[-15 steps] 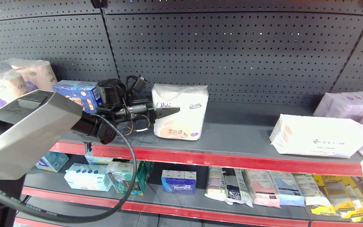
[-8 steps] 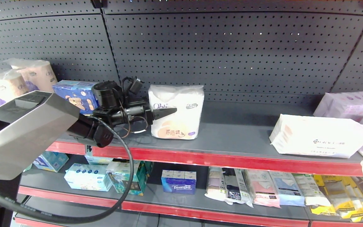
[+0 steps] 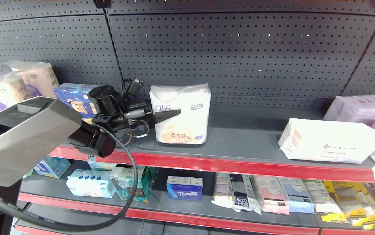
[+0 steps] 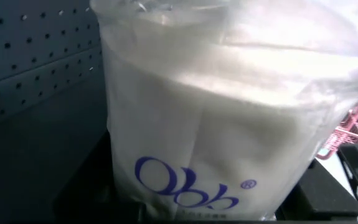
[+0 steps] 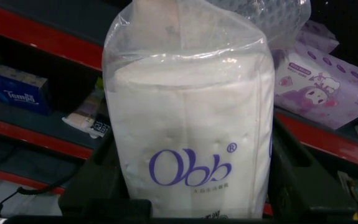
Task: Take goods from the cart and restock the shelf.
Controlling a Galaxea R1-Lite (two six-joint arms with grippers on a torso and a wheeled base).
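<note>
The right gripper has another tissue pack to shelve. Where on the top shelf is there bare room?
The widest bare stretch of the top shelf lies between the tissue pack in the left gripper and the flat white pack. Crowded: the blue box and paper rolls at the left end, the purple packs at the right end.

Print on the packs along the shelves
The upright tissue pack (image 3: pixel 179 114) on the upper shelf (image 3: pixel 246 137) carries blue brand lettering with a small registered mark, a dark oval label and a row of characters on its orange patch; the second tissue pack (image 5: pixel 191 143) bears the same blue lettering; the flat white pack (image 3: pixel 329 141) has small grey printed lines; the dark blue box (image 3: pixel 184 188) below shows white brand lettering
</note>
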